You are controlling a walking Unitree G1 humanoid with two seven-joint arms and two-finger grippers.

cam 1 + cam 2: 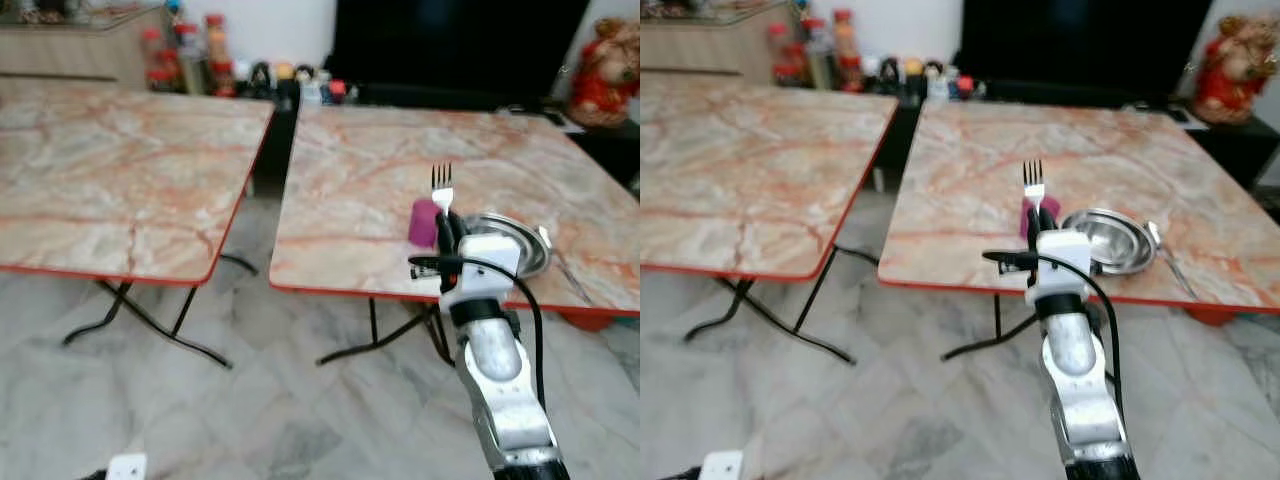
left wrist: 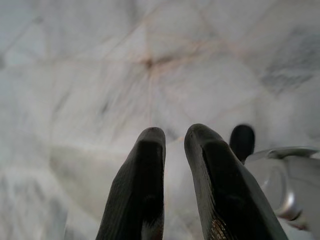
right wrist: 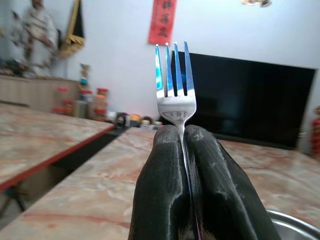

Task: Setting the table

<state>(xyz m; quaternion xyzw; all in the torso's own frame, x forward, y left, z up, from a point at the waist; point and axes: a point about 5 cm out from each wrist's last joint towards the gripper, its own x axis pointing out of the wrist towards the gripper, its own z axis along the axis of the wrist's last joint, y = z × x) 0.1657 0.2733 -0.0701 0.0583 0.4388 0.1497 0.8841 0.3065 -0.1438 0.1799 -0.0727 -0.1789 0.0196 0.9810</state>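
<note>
Red banner point(image 3: 161, 21) on the wall has writing, too blurred to read. 2 marble-pattern tables: left table point(image 1: 110, 170), right table point(image 1: 400, 170). Right gripper point(image 3: 183, 137) fingers pressed together, pinching 1 fork point(image 3: 175, 82) upright, tines up, over the right table's near edge. On that table: 1 pink cup point(image 1: 423, 222), 1 metal bowl point(image 1: 1108, 240), 1 spoon point(image 1: 1168, 255) beside it. Left gripper point(image 2: 172, 145) over floor, fingers slightly apart, holding nothing.

Two marble-pattern folding tables, red-edged, black legs, on grey marble floor point(image 1: 250, 420). Left table point(image 1: 110, 170): top bare. Right table point(image 1: 400, 160): near front edge, pink cup point(image 1: 423, 222), metal bowl point(image 1: 1105, 240) just beside it, spoon point(image 1: 1168, 256) beyond bowl.
</note>
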